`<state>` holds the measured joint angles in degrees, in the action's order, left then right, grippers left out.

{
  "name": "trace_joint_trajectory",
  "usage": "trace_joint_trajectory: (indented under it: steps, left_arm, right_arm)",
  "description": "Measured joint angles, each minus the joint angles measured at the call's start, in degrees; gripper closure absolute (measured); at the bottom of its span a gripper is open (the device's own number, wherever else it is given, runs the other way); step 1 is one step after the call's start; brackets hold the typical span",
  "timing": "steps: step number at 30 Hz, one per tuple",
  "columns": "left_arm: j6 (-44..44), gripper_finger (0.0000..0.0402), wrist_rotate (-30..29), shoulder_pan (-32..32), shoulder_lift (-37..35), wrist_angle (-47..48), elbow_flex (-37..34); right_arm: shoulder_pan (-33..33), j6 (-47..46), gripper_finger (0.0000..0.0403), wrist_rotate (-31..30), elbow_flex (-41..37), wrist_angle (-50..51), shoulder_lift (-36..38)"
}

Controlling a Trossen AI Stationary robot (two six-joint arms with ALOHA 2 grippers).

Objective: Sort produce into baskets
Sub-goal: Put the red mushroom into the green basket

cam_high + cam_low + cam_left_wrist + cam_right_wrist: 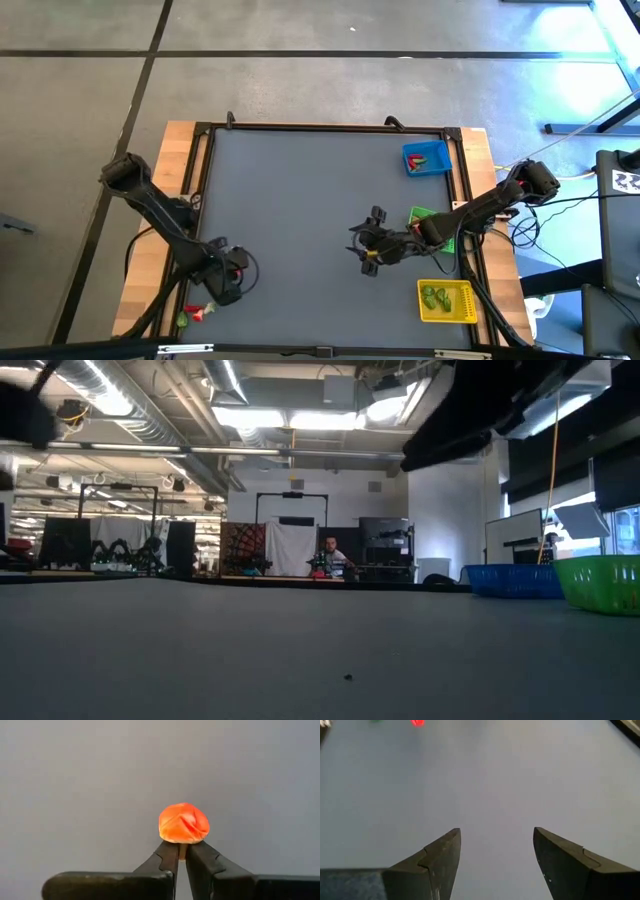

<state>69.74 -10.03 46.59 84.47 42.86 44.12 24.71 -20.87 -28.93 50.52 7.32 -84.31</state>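
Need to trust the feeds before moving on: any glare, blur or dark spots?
High view: blue-white glare at the top right corner, table evenly lit. Low view: bright ceiling lights, arms only dark blurs. Left wrist view: red piece sharp in the left gripper.

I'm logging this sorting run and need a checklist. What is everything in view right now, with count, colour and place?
Blue basket: one, blue, far right of the table, red and green pieces inside.
Green basket: one, green, right edge, partly under the right arm.
Yellow basket: one, yellow, near right corner, green pieces inside.
Loose pieces: a few, red and green, near left corner.
Orange-red piece: one, held in the left gripper.
Table: one, grey top, wood border.
Person: one, far back in the room.
Left gripper: shut on the orange-red piece, near left corner.
Right gripper: open, empty, over the table's middle right.
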Motion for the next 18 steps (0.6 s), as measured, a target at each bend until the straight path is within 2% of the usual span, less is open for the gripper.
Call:
trace_joint_trajectory:
  steps: [7, 18]
  left_arm:
    - [-15.12, 0.0376, -11.65, -8.40, 0.00, -4.69, 6.46]
    - [-44.57, 0.0375, -18.44, -18.98, -0.07, -33.17, 8.44]
  right_arm:
    - [0.00, 4.83, 0.0155, 1.82, 0.00, -7.46, 0.00]
    - [0.00, 13.33, 0.0155, 4.11, 0.00, -20.97, 0.00]
